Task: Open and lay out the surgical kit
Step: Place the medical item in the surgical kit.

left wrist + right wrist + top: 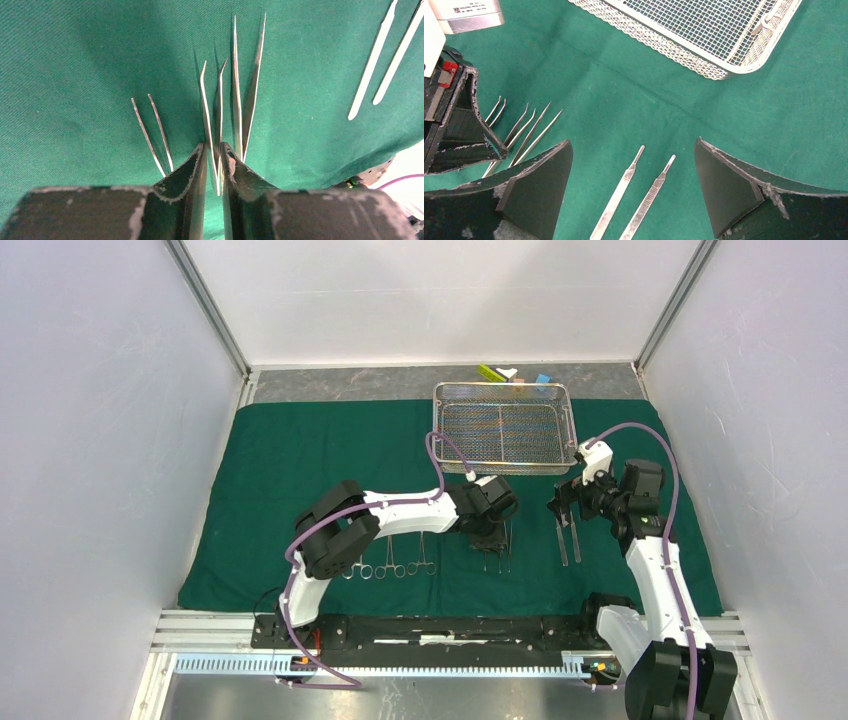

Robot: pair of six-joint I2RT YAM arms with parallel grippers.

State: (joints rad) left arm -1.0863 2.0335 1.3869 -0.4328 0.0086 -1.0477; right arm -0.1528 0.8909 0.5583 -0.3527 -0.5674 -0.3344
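Note:
The dark green cloth point(300, 460) lies spread flat. The silver mesh tray point(503, 387) stands empty at its back right. Three ring-handled clamps point(395, 568) lie in a row at the front left. My left gripper point(490, 540) is low over three tweezers point(497, 555). In the left wrist view it point(213, 147) is shut on the joined end of the middle tweezers point(212, 100), which rest on the cloth. My right gripper point(567, 502) is open and empty above two flat steel handles point(568, 540), which lie between its fingers in the right wrist view point(624, 185).
Small yellow-green, white and blue blocks point(500, 372) lie behind the tray on the grey table. The other two tweezers point(152, 130) point(247, 85) lie on either side of the held pair. White walls close in left, right and back.

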